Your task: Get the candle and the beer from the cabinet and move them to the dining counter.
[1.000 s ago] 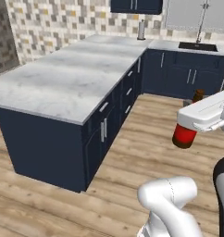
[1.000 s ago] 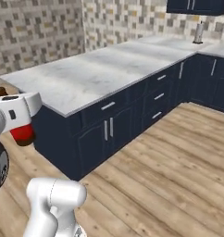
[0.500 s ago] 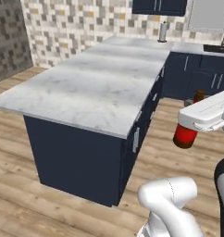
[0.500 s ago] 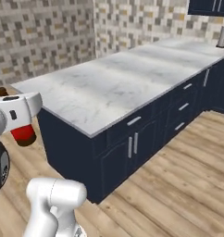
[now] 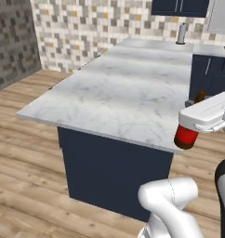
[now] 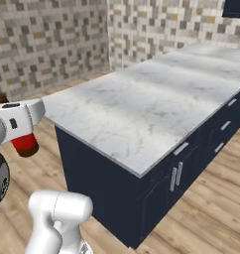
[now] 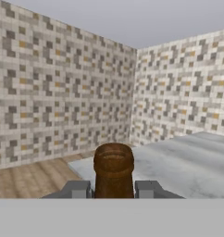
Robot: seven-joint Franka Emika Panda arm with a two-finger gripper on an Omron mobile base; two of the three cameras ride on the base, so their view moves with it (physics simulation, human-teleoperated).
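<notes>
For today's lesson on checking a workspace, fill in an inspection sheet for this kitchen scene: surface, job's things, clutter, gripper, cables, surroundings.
Surface: white marble counter on a navy base, bare where seen.
Job's things: beer held in the air beside the counter's near end; brown neck between the fingers in the hand view. Candle: nothing seen.
Clutter: a grey upright cylinder at the counter's far end.
Gripper: gripper shut on the beer.
Cables: nothing seen.
Surroundings: mosaic tile walls, wood floor, navy drawers, a navy wall cabinet.
</notes>
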